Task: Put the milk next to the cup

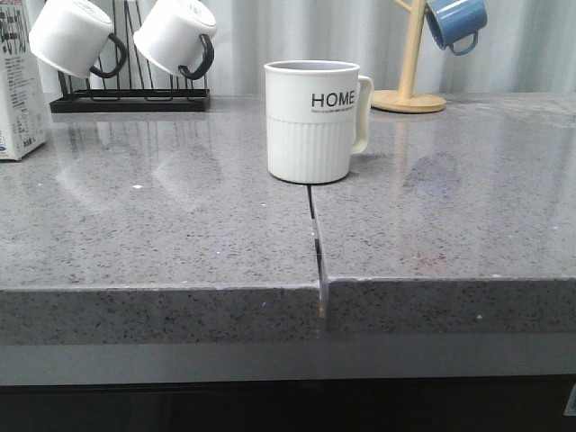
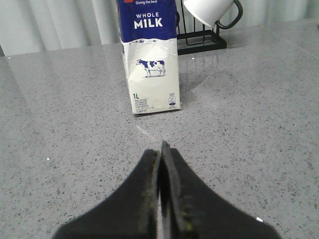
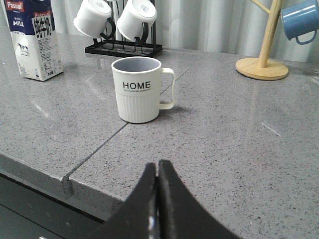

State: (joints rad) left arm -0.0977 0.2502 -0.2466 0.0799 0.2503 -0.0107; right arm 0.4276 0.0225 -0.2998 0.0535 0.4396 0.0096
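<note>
The milk carton [image 1: 18, 90] stands upright at the far left of the grey counter, cut off by the frame edge in the front view. In the left wrist view the milk [image 2: 149, 55] stands straight ahead of my left gripper [image 2: 160, 149], which is shut and empty, well short of it. The cream ribbed HOME cup [image 1: 312, 121] stands at the counter's middle, handle to the right. In the right wrist view the cup [image 3: 137, 89] stands ahead of my right gripper [image 3: 156, 167], which is shut and empty near the counter's front edge. The milk [image 3: 35, 42] shows there too.
A black rack [image 1: 130, 94] with two white black-handled mugs [image 1: 72, 36] stands at the back left. A wooden mug tree [image 1: 409, 90] with a blue mug [image 1: 456, 22] stands at the back right. A seam [image 1: 315, 234] runs from the cup to the counter's front edge.
</note>
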